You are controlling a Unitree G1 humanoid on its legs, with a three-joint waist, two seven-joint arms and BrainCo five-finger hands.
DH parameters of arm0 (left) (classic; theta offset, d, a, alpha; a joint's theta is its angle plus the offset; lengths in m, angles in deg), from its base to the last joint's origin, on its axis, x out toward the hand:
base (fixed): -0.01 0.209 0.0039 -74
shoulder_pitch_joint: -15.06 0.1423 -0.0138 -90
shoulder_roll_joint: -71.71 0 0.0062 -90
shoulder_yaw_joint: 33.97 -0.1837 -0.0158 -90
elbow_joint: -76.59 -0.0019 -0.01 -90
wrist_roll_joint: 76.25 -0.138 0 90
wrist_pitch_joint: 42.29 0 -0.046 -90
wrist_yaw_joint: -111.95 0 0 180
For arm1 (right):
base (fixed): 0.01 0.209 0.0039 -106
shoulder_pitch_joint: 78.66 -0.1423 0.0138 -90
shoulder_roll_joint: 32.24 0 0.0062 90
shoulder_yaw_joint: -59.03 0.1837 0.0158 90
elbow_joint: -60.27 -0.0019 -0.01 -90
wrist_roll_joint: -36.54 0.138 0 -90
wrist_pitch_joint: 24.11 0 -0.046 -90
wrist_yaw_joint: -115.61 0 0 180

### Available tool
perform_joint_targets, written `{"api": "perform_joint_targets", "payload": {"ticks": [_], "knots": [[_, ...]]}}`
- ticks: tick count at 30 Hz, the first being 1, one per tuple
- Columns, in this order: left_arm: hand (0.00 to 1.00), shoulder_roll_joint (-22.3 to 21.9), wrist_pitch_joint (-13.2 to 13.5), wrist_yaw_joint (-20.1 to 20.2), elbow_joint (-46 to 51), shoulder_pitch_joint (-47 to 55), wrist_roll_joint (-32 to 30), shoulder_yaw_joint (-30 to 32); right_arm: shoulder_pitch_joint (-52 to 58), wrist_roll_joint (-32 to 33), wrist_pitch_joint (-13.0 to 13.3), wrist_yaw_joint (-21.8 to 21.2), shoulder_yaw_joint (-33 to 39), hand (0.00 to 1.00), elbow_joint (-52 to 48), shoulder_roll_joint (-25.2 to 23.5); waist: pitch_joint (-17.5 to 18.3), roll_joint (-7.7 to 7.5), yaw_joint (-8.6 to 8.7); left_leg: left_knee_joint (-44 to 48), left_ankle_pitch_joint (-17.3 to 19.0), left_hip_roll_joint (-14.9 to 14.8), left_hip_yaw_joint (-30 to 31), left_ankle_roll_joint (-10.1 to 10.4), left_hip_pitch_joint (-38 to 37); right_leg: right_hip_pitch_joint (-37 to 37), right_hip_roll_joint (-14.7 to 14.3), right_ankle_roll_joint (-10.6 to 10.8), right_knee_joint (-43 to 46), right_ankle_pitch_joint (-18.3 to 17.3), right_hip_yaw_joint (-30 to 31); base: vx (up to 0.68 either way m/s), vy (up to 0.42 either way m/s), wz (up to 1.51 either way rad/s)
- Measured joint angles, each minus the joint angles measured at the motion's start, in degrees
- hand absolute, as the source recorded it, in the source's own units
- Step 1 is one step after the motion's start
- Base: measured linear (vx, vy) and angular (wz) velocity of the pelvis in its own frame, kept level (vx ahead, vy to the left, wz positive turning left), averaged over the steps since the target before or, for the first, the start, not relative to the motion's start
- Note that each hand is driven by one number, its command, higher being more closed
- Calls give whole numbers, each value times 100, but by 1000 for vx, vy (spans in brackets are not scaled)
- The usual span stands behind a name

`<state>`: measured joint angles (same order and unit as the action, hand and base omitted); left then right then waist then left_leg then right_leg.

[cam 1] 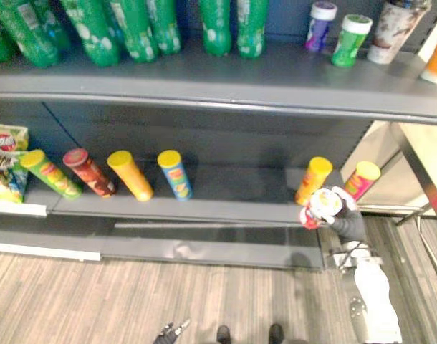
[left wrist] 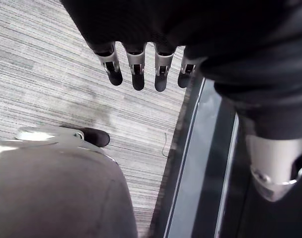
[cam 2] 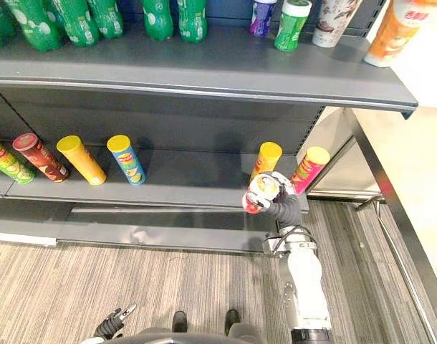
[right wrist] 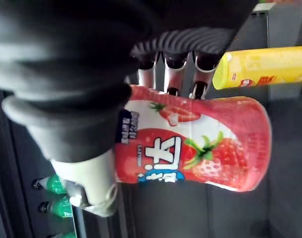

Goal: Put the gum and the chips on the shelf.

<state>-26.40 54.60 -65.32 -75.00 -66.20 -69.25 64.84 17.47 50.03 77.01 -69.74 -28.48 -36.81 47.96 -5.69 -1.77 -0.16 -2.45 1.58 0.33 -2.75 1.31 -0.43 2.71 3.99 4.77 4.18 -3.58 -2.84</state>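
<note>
Lower shelf (cam 1: 233, 190) — six chip cans (cam 1: 129, 174). Upper shelf (cam 1: 290, 75) — two small tubs (cam 1: 351, 39), two tall containers (cam 1: 390, 32); green bottles (cam 1: 216, 25) run past the edge, uncounted. One strawberry tub (right wrist: 190, 148), off the shelves.

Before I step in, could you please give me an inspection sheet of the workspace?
Surface: grey lower shelf, bare between the blue and orange cans; upper shelf stocked.
Job's things: strawberry gum tub held at the lower shelf's front edge, in front of the orange can and pink can; four more chip cans stand to their left.
Clutter: green bottles, small tubs and a cup on the upper shelf; snack bags at far left.
Hands: right hand curled round the tub; left hand low over the floor, fingers straight.
Cables: a black one loops at the right wrist.
Surroundings: striped carpet.
</note>
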Motion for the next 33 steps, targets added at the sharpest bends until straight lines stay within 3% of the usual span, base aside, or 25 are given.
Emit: {"api": "perform_joint_targets", "payload": {"ticks": [6,10,14,21,28,33], "knots": [[0,0,-4,-7,1,-26,-120,-5,30,39,-66,42,285,100,129,1,82,6,9,-53,24,-48,-91,37,15,7,-34,-15,-42,9,11,-37,-15,-3],[0,0,-4,4,1,-56,-273,-17,28,125,-91,-166,272,100,129,57,130,18,7,-144,16,-86,-195,47,17,8,-52,-45,-139,43,5,12,-1,0],[0,12,-5,25,-10,-67,-347,-57,-229,472,-129,-500,-428,100,91,461,175,21,1,-158,-14,-100,-308,21,-13,3,-68,-52,-225,92,71,76,5,-9],[0,15,-65,31,-209,-206,-342,-55,-1359,1196,-251,-843,-1836,100,-202,640,187,34,-103,-164,2,-110,-465,46,-111,-23,-84,-44,-256,171,192,36,7,-10],[0,-1,-142,-46,-227,-194,-304,-40,-2236,1685,-379,-855,-2760,100,-202,637,255,31,-175,-272,-20,-111,-440,27,-206,-186,-97,-64,-415,282,213,-53,-3,0],[0,-25,-213,-116,-229,-165,-253,56,-2906,1736,-484,-734,-2826,100,-201,704,279,29,-201,-327,-96,-153,-439,24,-214,-191,-137,-122,-415,322,193,-57,-20,2]]}}
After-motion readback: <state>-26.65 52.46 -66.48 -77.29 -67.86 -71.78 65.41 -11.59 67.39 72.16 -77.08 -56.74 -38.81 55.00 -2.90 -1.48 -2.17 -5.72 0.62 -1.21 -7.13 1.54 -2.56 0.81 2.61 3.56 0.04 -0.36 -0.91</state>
